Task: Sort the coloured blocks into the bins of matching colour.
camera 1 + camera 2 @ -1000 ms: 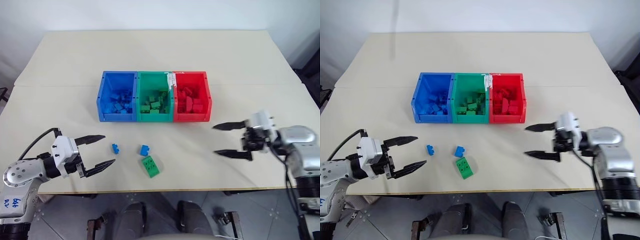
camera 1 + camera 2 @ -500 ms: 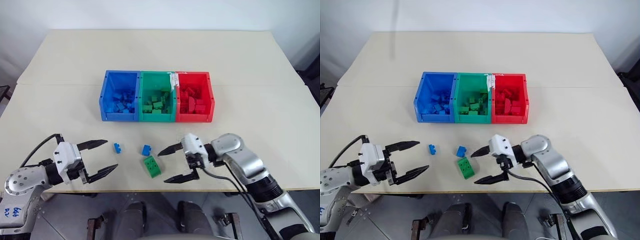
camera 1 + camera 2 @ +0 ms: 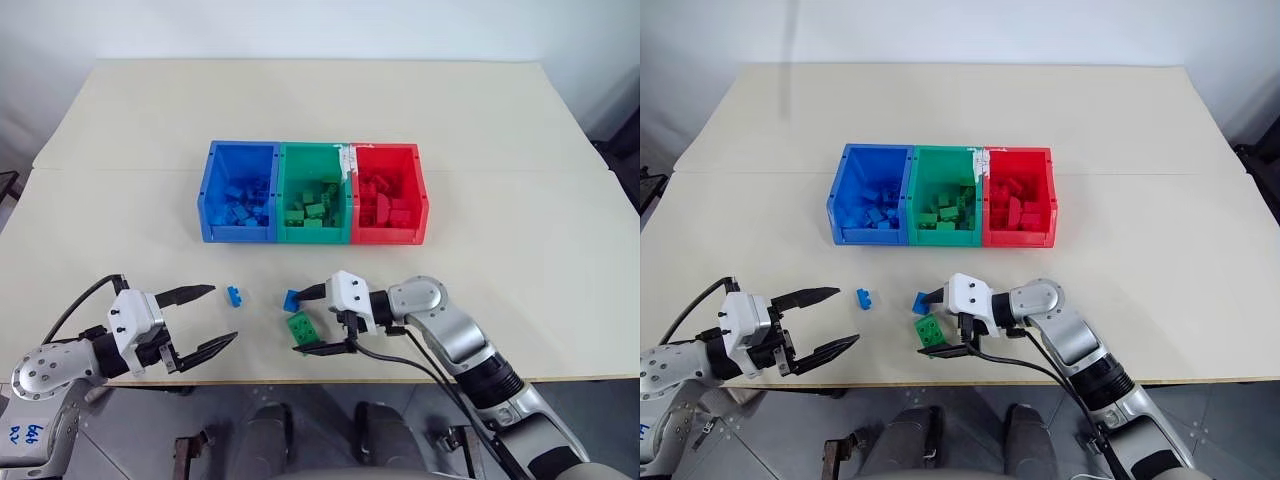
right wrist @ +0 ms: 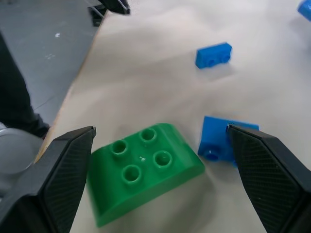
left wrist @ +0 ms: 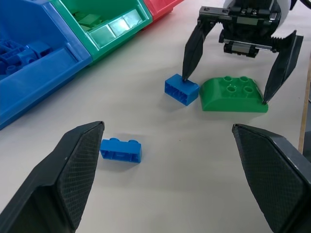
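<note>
Right gripper (image 3: 309,321) had swung in from the table's right side to straddle the green brick (image 3: 301,327); left gripper (image 3: 205,318) had barely shifted.

From the head views, both grippers stood wide apart, holding nothing; the joined blue bin (image 3: 239,189), green bin (image 3: 314,189) and red bin (image 3: 388,189) sat mid-table, already holding bricks, and a small blue brick (image 3: 234,295) lay between the grippers, near the front edge. From the left wrist, one right finger tip touched a second blue brick (image 5: 181,90) beside the green one, the other stood at its far side. From the right wrist, the green brick lay between the spread fingers, apart from only the right one.
</note>
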Controlling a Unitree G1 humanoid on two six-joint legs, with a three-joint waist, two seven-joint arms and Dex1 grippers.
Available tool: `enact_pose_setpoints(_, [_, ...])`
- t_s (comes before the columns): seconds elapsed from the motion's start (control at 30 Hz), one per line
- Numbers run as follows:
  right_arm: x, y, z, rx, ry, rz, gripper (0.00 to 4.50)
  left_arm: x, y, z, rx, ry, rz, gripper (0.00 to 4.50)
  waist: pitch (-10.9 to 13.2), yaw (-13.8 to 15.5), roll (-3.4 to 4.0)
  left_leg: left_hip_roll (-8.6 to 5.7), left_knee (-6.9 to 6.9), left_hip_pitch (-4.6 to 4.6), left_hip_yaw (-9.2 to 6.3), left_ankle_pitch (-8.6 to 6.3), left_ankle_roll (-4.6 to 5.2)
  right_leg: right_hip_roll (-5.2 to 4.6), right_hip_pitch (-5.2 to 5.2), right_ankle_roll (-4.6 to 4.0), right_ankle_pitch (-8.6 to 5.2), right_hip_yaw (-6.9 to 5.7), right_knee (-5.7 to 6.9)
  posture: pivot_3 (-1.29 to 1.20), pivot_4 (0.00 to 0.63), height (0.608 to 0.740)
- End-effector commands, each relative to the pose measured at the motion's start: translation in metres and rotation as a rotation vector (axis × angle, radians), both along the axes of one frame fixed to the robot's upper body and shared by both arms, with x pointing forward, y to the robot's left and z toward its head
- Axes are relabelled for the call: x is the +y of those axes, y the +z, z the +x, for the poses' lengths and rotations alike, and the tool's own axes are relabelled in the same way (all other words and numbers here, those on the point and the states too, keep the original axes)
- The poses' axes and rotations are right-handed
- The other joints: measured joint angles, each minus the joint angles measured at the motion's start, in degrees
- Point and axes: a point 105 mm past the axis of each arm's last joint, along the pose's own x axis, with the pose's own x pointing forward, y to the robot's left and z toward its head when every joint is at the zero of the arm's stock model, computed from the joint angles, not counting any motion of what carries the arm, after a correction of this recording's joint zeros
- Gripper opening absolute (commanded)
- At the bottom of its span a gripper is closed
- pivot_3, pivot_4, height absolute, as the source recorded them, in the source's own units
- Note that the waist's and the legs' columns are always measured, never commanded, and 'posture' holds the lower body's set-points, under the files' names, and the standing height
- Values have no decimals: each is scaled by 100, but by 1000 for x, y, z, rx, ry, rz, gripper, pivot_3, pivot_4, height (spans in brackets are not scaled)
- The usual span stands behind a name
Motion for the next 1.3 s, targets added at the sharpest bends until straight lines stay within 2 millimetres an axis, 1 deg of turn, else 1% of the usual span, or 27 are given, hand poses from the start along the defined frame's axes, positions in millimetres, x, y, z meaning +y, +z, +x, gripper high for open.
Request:
enact_pose_setpoints(0.03, [-16, 2, 7, -19, -44, -33, 4490, -6, 12, -1, -41, -32, -7, 4500, 0, 4, 0, 0, 0, 0, 0, 0, 0, 0, 0, 0, 0, 0, 0, 0, 150, 740])
enact_pose_setpoints(0.2, [-40, 3, 16, -29, -102, -75, 4490, -8, 16, 2, -47, -54, -2, 4500, -1, 12, -2, -2, 2, 1, 2, -1, 1, -2, 4, 0, 0, 0, -1, 0, 150, 740])
enact_pose_setpoints(0.27, [-43, 9, 14, -15, -99, -51, 4490, -8, 17, 3, -48, -56, -3, 4500, -2, 7, -3, -2, 2, 2, 4, -1, 1, 0, 4, 0, 0, -1, -1, 0, 150, 740])
enact_pose_setpoints(0.37, [-37, 21, 5, 45, -56, 24, 4490, -10, 17, 3, -42, -65, -8, 4500, -1, -2, -3, -1, 0, 1, 6, 0, 1, 0, 3, 0, 0, -1, -1, 0, 150, 740])
enact_pose_setpoints(0.47, [-36, 21, -3, 80, 0, 18, 4490, -15, 16, -1, -30, -101, -5, 4500, -1, -20, -3, 2, -4, 1, 5, 0, 1, 2, -1, 0, 0, 1, -1, 0, 150, 740])
enact_pose_setpoints(0.53, [-40, 21, -6, 87, 31, 14, 4490, -18, 16, -4, -22, -135, 2, 4500, -1, -7, -3, 2, -3, 1, 6, -1, 1, 2, 0, 0, 0, 1, -1, 0, 150, 740])
enact_pose_setpoints(0.67, [-54, 23, 0, 87, 18, 1, 4490, -21, 15, -9, -5, -179, 15, 4500, -1, 16, -3, 0, 2, 0, 5, -2, 3, -1, 3, 0, 0, 0, -3, 0, 150, 740])
enact_pose_setpoints(0.73, [-63, 28, 2, 88, 18, 5, 4490, -24, 14, -12, 7, -216, 25, 4500, -1, 16, -3, -1, 4, 0, 5, -2, 4, -2, 3, 0, 0, 0, -4, 0, 150, 740])
enact_pose_setpoints(0.87, [-93, 37, 0, 63, 56, 14, 4490, -37, 4, -20, 37, -341, 65, 4500, -1, 15, -1, -2, 2, 0, 9, -3, 5, -2, 3, 0, 0, 0, -5, 0, 150, 740])
enact_pose_setpoints(1.0, [-128, 49, -11, 36, 78, 57, 4490, -48, -4, -17, 42, -459, 105, 4500, -1, 44, -2, -3, 2, 0, 10, -3, 6, -1, 11, 0, 0, -4, -8, 0, 150, 740])
enact_pose_setpoints(1.1, [-158, 49, -19, 31, 46, 22, 4490, -58, -9, -6, 20, -530, 149, 4500, -1, 63, -1, -6, 9, 3, 9, -4, 7, -1, 21, 1, 0, -8, -10, 0, 150, 740])
enact_pose_setpoints(1.13, [-167, 52, -20, 36, 20, 18, 4490, -63, -8, 1, 3, -547, 155, 4500, 0, 70, 0, -7, 12, 4, 9, -4, 8, -1, 24, 1, 1, -9, -10, 0, 150, 740])
enact_pose_setpoints(1.23, [-190, 59, -23, 45, -71, -3, 4490, -74, -8, 14, -27, -637, 197, 4500, 0, 77, 0, -8, 22, 4, 9, -4, 9, -1, 27, 3, 1, -10, -7, 0, 150, 740])
enact_pose_setpoints(1.3, [-202, 60, -27, 63, -118, -28, 4490, -79, -9, 21, -38, -705, 238, 4500, 0, 95, 1, -6, 30, 3, 9, -4, 9, 1, 28, 4, 2, -12, -2, 0, 150, 740])
